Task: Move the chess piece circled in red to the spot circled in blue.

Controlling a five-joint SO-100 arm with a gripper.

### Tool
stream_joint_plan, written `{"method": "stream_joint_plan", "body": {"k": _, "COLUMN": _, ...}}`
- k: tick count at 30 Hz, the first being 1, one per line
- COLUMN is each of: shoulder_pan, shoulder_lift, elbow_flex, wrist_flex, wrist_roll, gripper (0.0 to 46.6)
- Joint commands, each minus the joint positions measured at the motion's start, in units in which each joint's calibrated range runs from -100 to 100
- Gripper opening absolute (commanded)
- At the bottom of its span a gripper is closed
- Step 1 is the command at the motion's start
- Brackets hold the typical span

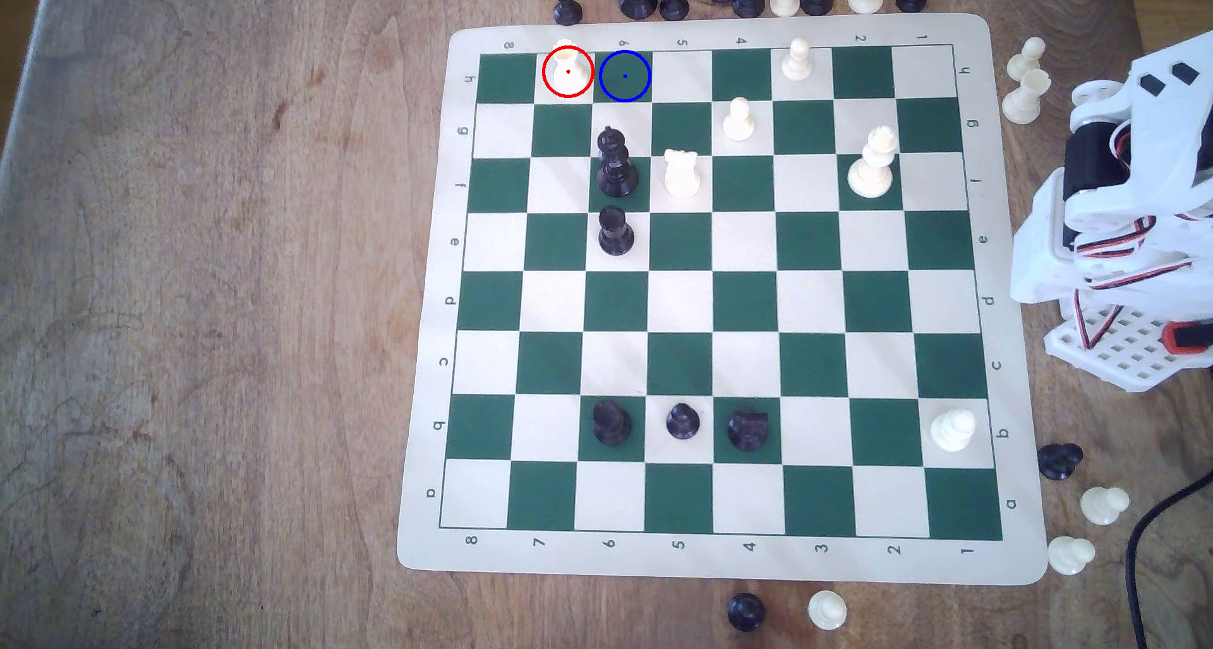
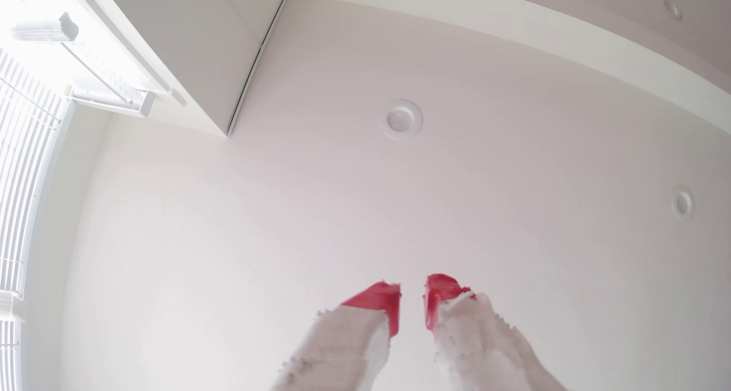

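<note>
Pincer (image 2: 413,292) with two red-tipped white fingers (image 2: 379,300) points ceilingward, slightly parted and empty, while one cream-white plastic rook-topped piece (image 1: 567,70) stands red-ringed on the green-and-cream board (image 1: 722,557), just beside the one blue-ringed dark green square (image 1: 624,76).

Home room, wooden table (image 1: 197,294), window blinds (image 2: 23,157)

chess mat (image 1: 722,560) border | numbers 1–8 | letters, seemingly a–h

The chess piece circled in red (image 1: 568,71) stands on a cream square — the spot circled in blue (image 1: 624,76) lies just beside it. The arm (image 1: 1116,216) sits folded at the exterior view's right, off the board (image 1: 715,557).
</note>
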Motion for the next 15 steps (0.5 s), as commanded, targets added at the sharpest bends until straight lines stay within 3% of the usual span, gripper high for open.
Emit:
{"method": "stream_joint_plan", "body": {"k": 1, "shoulder_pan": 3.5, "shoulder_lift": -0.3, "elbow_flex": 1.2, "wrist_flex": -1.1, "wrist_roll": 0.1, "gripper": 3.3}}
{"method": "stream_joint_plan", "body": {"k": 7, "shoulder_pan": 3.9, "shoulder_lift": -0.2, "elbow_flex": 0.7, "wrist_flex": 7.7, "wrist_roll": 0.1, "gripper": 3.3}}
{"method": "stream_joint_plan", "body": {"k": 15, "shoulder_pan": 3.6, "shoulder_lift": -0.2, "elbow_flex": -3.4, "wrist_flex": 41.5, "wrist_roll": -0.1, "gripper": 3.2}}
